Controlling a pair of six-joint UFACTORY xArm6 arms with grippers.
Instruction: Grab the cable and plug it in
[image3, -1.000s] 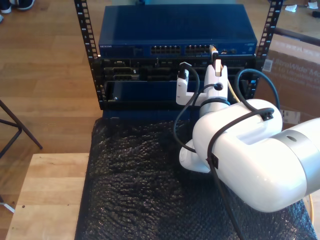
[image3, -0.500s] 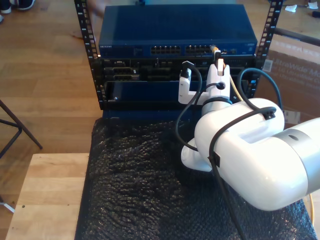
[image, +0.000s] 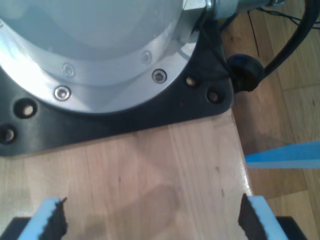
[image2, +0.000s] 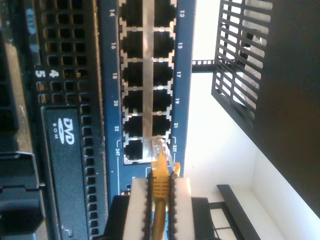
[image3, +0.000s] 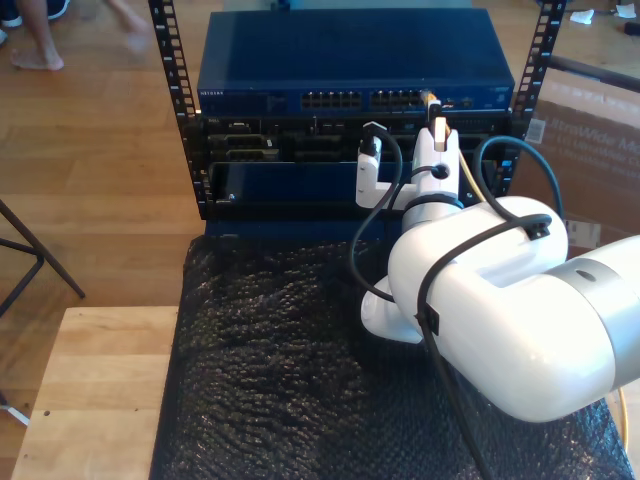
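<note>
**A:** Where's the cable (image2: 161, 186) right now?

**B:** Clamped between the pads of my second gripper (image2: 160, 197), just behind the plug (image2: 162, 151). The clear plug sticks out ahead of the pads and its tip sits right at the mouth of a port in the bottom pair on the blue switch (image2: 145, 90), the pair labelled 23 and 24. In the exterior view that's toward the right end of the switch's (image3: 355, 98) row of ports, with the yellow cable (image3: 466, 186) trailing down beside the arm.

**A:** Is it in yet?

**B:** I'd judge not fully; the plug body is mostly visible outside the port. Whether the latch has caught, I can't tell.

**A:** So how do you finish it cleanly?

**B:** Keep the plug square to the port and push straight along its length, no sideways lean. The plug looks a touch off from the port's middle, so a small correction first, then a slow press. Hold the clamp firm so the cable doesn't slide back through the pads.

**A:** And the other one?

**B:** My first gripper (image: 152, 217) hangs with its pads wide apart over a wooden surface (image: 165, 170), holding nothing, near an arm's base plate (image: 150, 112).
</note>
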